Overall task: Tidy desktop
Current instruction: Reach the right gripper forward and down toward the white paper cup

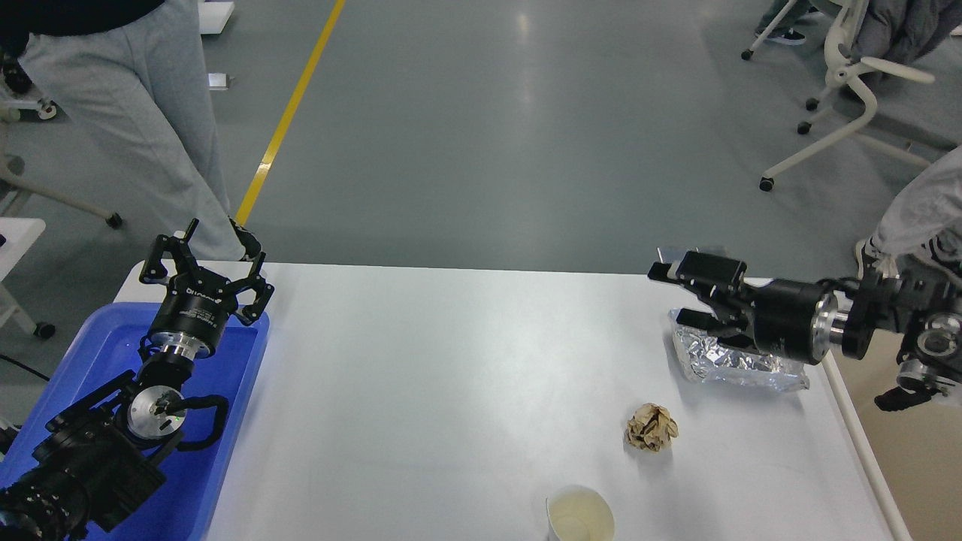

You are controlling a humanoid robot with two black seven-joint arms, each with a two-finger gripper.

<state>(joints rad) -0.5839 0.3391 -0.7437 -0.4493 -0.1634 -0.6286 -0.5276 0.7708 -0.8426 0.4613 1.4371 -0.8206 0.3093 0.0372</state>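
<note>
Four bits of litter lie on the desktop (white, filling the lower half of the view): silver foil bag under the right gripper, which is open; crumpled paper ball; paper cup; clear plastic piece at the back edge; left gripper spread wide over the blue tray.

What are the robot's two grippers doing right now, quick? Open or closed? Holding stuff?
Left gripper: open, holding nothing, above the blue tray.
Right gripper: open; it sits above the silver foil bag.
</note>
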